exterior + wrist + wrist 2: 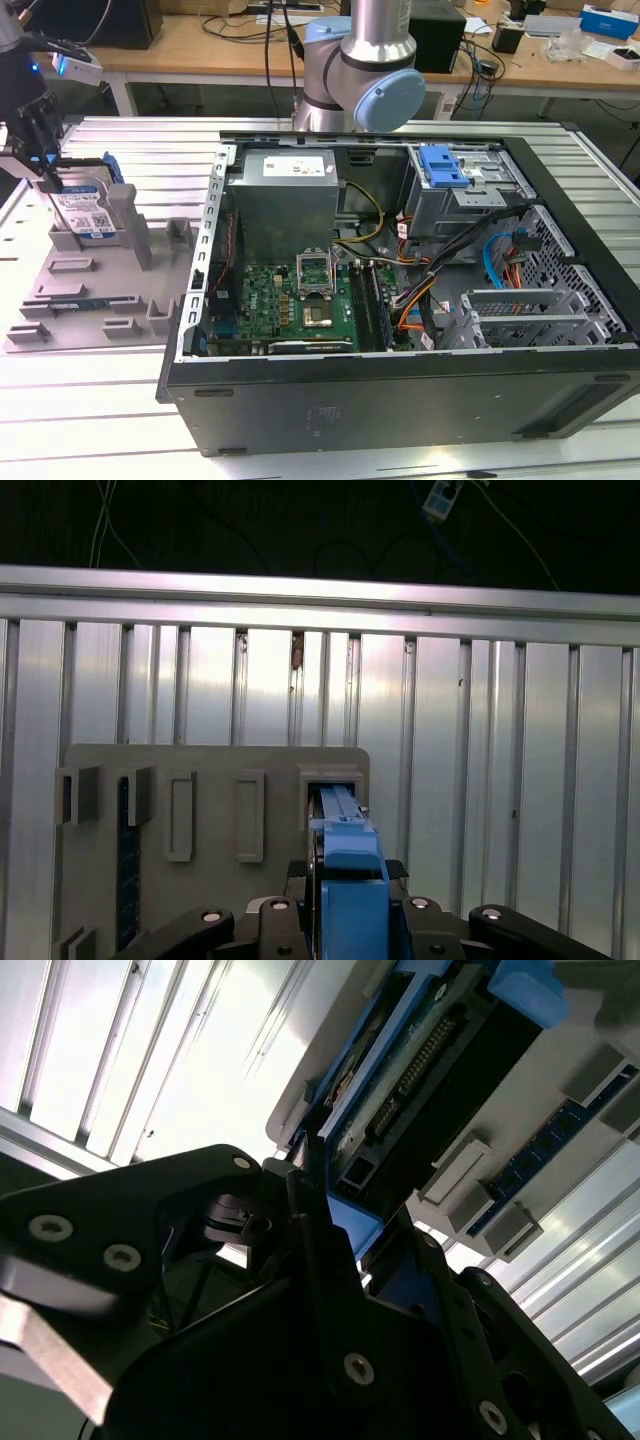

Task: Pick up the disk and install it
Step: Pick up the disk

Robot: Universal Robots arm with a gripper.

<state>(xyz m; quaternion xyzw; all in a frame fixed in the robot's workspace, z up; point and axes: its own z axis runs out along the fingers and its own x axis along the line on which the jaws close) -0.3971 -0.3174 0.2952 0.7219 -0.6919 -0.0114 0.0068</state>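
A slatted aluminium table (100, 430) is seen across the exterior view, and most of it is taken up by an open black computer case (400, 400) laid on its side. Behind the case, the grey and pale-blue robot arm (365, 60) is mounted. Inside the case, a grey power-supply box (290, 200) is set at the far side, with a green motherboard (290, 300) below it. A drive cage with a blue latch (443, 165) is placed towards the exterior view's right, and orange and blue cables (500, 260) are draped beside it.

On the table, to the exterior view's left of the case, a flat grey holder (90, 300) with raised slots is laid. The disk (92, 208) is stood on edge in a far slot of this holder. Its white-and-blue label is turned towards the camera and its blue bracket is framed around it.

The gripper (45, 170) is lowered onto the disk's upper edge from above. In the first wrist view, the blue bracket of the disk (345, 830) is seen running out from the gripper (348, 872) into its slot in the holder (210, 780). In the second wrist view, the black fingers (310, 1220) are being opened at the two faces of the disk (430, 1080), so that it is released while it is seated in the holder.
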